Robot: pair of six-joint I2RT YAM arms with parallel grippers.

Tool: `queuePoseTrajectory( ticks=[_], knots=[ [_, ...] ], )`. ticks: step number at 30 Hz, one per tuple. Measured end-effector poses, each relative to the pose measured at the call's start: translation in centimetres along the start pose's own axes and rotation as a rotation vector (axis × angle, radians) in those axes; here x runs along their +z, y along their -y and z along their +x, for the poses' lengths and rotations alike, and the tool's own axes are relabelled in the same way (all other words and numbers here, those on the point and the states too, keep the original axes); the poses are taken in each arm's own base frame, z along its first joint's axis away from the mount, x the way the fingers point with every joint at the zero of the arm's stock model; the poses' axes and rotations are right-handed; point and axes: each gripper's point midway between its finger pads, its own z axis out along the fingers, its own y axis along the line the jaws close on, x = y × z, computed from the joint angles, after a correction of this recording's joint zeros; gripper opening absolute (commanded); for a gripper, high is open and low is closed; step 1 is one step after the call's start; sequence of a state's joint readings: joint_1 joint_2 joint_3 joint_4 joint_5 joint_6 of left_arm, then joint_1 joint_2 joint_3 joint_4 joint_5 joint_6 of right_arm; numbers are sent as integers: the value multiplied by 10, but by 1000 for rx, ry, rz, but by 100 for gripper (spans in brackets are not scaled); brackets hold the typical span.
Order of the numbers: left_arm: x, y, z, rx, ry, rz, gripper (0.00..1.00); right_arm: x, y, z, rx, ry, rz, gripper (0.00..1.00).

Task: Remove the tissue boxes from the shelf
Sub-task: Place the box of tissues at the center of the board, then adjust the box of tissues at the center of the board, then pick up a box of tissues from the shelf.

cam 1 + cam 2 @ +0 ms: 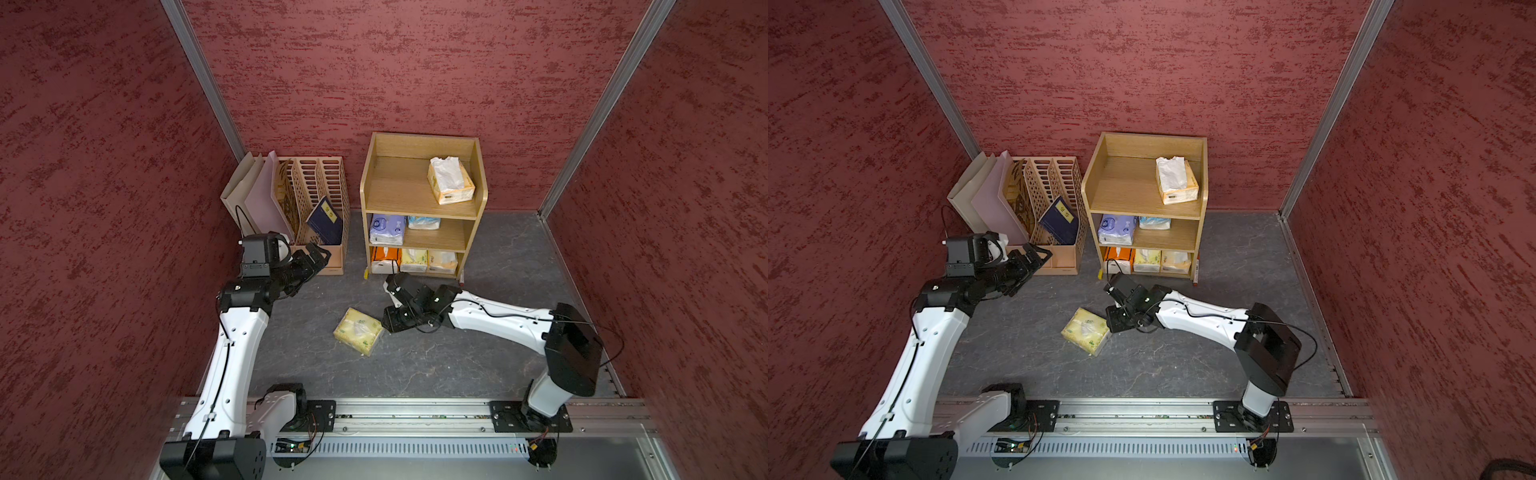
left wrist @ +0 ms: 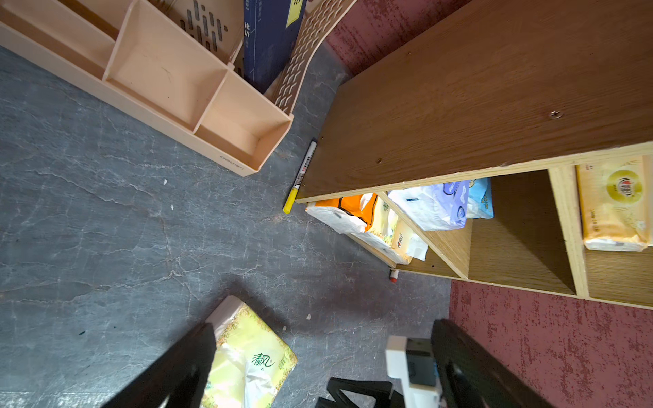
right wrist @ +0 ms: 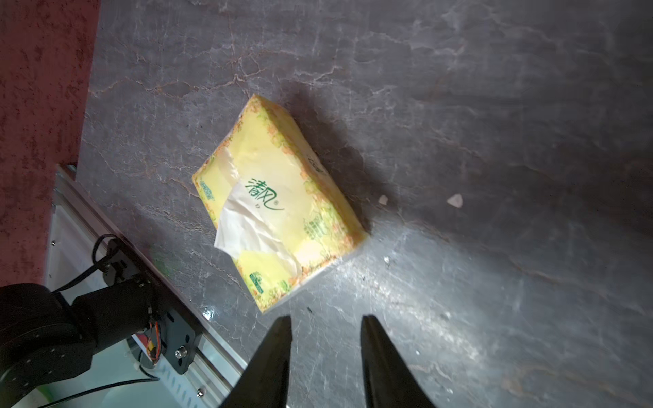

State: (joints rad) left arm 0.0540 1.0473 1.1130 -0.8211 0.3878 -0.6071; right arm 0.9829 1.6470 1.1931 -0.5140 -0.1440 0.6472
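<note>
A pale yellow tissue box (image 1: pixel 358 330) (image 3: pixel 279 205) lies flat on the grey floor, off the shelf (image 1: pixel 419 199). My right gripper (image 3: pixel 327 319) (image 1: pixel 388 324) hovers just beside it, open, with nothing between its fingers. On the shelf's top tier sits a tan-orange box (image 1: pixel 451 180) with white tissue. The middle tier holds a purple box (image 1: pixel 386 228) and a light blue one (image 1: pixel 424 223). The bottom tier holds an orange (image 1: pixel 384 259), a yellow (image 1: pixel 413 261) and a beige box (image 1: pixel 442 262). My left gripper (image 2: pixel 323 328) (image 1: pixel 318 253) hangs open in front of the file organizer.
A pink slotted file organizer (image 1: pixel 316 208) with a navy booklet (image 1: pixel 326 222) stands left of the shelf. A yellow-capped marker (image 2: pixel 298 180) lies against the shelf's side, and a red-tipped one (image 2: pixel 393 276) at its far corner. Red walls enclose the floor; a metal rail (image 1: pixel 415 415) runs along the front.
</note>
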Motion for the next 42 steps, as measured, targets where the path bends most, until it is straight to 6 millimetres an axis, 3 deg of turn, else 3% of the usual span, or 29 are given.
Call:
queuePoseTrajectory(
  ticks=[4, 10, 13, 20, 27, 30, 33, 36, 42],
  knots=[
    [15, -8, 9, -6, -52, -27, 100, -4, 8, 13, 77, -3, -6, 33],
    [25, -8, 21, 7, -103, -33, 100, 50, 23, 38, 149, -150, 51, 31],
    [26, -5, 24, 19, -112, -29, 100, 71, 26, 41, 159, -195, 72, 31],
    [21, 0, 25, 34, -114, -31, 100, 80, 14, 13, 174, -160, 36, 30],
    [19, 2, 27, 42, -108, -32, 100, 72, 27, -13, 218, -106, 24, 31],
    [19, 5, 27, 50, -108, -27, 100, 54, 25, -27, 211, -59, 10, 31],
    [16, 20, 23, 77, -101, -3, 100, 18, 14, -44, 169, 20, -10, 32],
    [11, 50, 9, 130, -74, 49, 100, -36, -3, -68, 111, 136, -25, 33],
    [7, 126, -34, 251, 25, 196, 100, -174, -35, -123, 25, 487, -54, 33]
  ],
)
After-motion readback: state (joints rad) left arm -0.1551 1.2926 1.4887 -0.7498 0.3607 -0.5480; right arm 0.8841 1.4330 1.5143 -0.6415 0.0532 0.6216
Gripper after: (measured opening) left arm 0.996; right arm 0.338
